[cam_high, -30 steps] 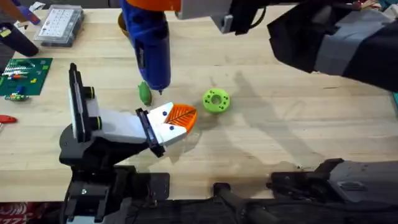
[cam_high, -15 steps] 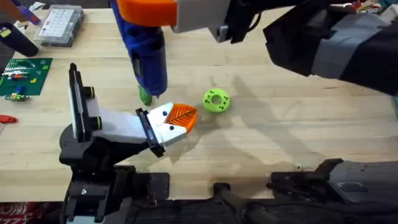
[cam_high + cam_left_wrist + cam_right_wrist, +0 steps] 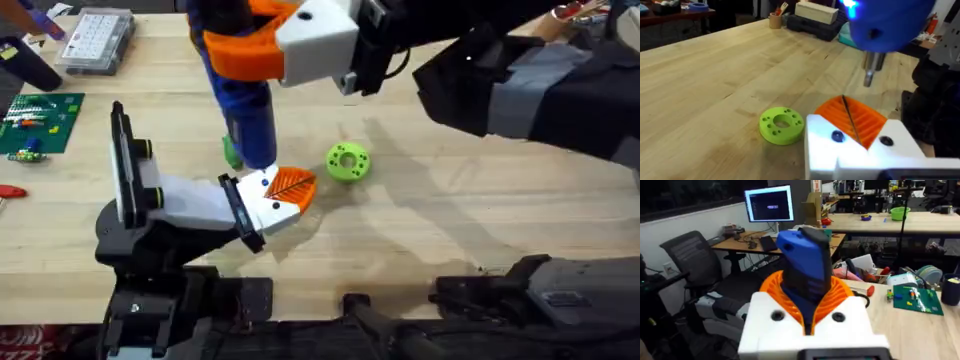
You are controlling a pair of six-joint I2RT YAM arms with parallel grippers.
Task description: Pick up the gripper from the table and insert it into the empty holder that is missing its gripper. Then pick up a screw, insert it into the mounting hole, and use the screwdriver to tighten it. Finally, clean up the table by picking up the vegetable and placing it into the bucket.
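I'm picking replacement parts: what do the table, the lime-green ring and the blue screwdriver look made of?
The table looks like pale wood planks with visible grain and seams, matte. The lime-green ring looks like matte plastic, uniform colour with moulded or printed holes. The screwdriver seems glossy blue plastic, showing a highlight, with a thin metal bit.

Counted around the holder (image 3: 262,205): one orange ribbed gripper (image 3: 291,185) seated in the holder itself; one blue screwdriver (image 3: 247,110) just above it, bit pointing down at it; one dark-green vegetable (image 3: 231,153) beside the screwdriver's tip, partly hidden by it; one lime-green ring with holes (image 3: 347,161) a little off to the holder's right; one green circuit board (image 3: 36,124) well off to its left; one clear parts box (image 3: 96,40) farther back on that same side; two dark dots on the holder's face
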